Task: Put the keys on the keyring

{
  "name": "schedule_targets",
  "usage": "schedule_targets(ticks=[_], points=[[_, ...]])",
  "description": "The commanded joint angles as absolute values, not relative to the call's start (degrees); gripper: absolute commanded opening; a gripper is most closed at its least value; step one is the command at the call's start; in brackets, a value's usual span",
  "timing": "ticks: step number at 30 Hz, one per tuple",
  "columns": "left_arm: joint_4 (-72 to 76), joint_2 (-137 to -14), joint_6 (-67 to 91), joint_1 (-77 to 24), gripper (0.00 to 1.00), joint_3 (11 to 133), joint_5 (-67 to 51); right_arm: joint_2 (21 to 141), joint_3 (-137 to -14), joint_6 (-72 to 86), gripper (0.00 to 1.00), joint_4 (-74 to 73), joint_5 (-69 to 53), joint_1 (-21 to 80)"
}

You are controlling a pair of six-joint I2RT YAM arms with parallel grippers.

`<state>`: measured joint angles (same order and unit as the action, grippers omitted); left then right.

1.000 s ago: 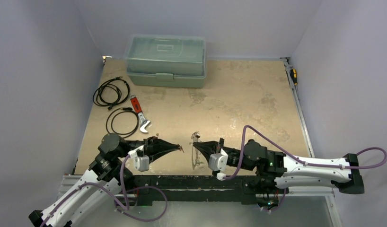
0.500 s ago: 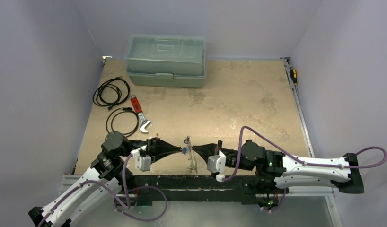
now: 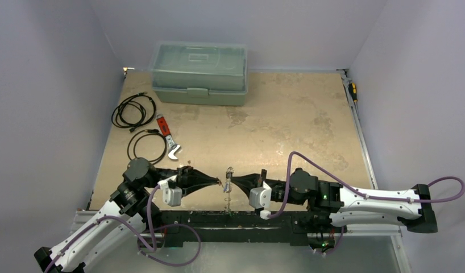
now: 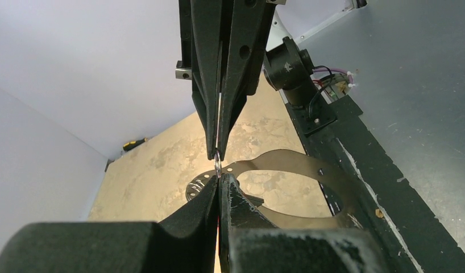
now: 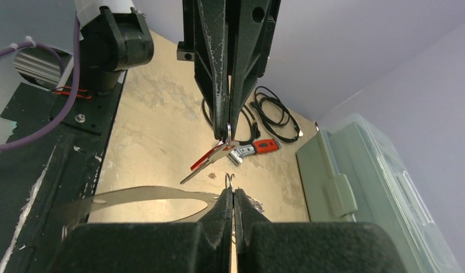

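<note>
Both grippers meet tip to tip well above the table's near middle. My left gripper (image 3: 220, 182) (image 4: 219, 177) is shut; a red-headed key (image 5: 206, 161) hangs from its tips (image 5: 228, 133) by a small ring. My right gripper (image 3: 232, 180) (image 5: 233, 192) is shut on the keyring (image 3: 227, 196), a thin flat metal hoop (image 4: 282, 156) (image 5: 159, 191) that hangs off to one side of its tips. A small wire loop pokes out between the right fingertips. In the left wrist view the right tips (image 4: 218, 154) almost touch mine.
A green lidded toolbox (image 3: 199, 74) stands at the back. Two coiled black cables (image 3: 133, 111) (image 3: 146, 147) and a red-handled wrench (image 3: 167, 136) lie at the left. A screwdriver (image 3: 352, 91) lies by the right wall. The black base rail (image 3: 236, 219) runs just below the grippers.
The two grippers have barely moved, their tips still nearly touching. The hanging keyring has turned edge-on in the top view.
</note>
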<state>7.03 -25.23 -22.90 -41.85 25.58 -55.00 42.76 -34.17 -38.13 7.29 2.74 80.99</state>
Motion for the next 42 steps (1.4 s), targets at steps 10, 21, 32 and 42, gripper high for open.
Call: schedule_targets(ticks=[10,21,32,42], points=[[9.75,-25.75,-22.43,-42.55,0.00,25.45,-56.64,42.27,-37.53,-37.31,0.00,10.82,0.09,80.86],[10.25,-25.84,-23.82,-42.64,0.00,24.44,-57.04,43.19,-38.19,-37.27,0.00,10.99,-2.35,80.86],[10.01,-26.28,-24.83,-42.78,0.00,24.27,-56.98,43.78,-38.42,-37.00,0.00,11.23,-3.63,80.86],[10.33,-26.81,-25.11,-42.78,0.00,24.02,-58.17,44.17,-38.34,-37.00,0.00,11.75,-3.78,80.86]])
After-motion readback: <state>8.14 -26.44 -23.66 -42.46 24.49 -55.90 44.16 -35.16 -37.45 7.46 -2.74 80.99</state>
